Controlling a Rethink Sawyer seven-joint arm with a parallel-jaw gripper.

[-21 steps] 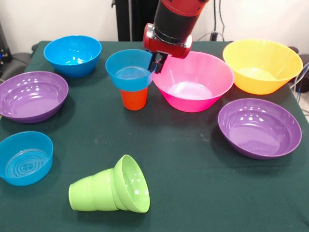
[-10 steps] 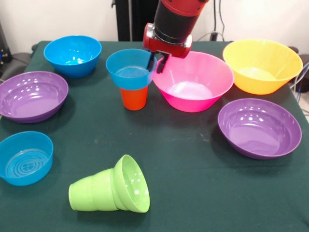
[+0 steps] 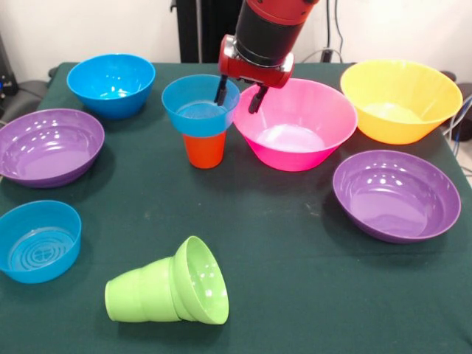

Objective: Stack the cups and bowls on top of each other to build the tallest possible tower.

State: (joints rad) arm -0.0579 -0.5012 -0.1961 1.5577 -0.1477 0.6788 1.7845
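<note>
An orange cup [image 3: 204, 150] stands upright at the table's far middle with a blue bowl [image 3: 198, 108] seated on its mouth. My gripper [image 3: 238, 96] is open at that bowl's right rim: one finger [image 3: 220, 90] hangs just inside the rim, the other outside, over the edge of the large pink bowl [image 3: 295, 125]. Nothing is held. A lime green ridged cup [image 3: 141, 297] lies on its side near the front, a small green bowl [image 3: 200, 281] pushed over its mouth.
A yellow-orange bowl [image 3: 398, 99] sits at the far right, a purple bowl [image 3: 391, 195] in front of it. On the left are a blue bowl [image 3: 112, 82], a purple bowl [image 3: 48, 144] and another blue bowl [image 3: 38, 240].
The fingers were pinched on the blue bowl's right rim and have spread apart, letting it go. The bowl stays on the orange cup.
</note>
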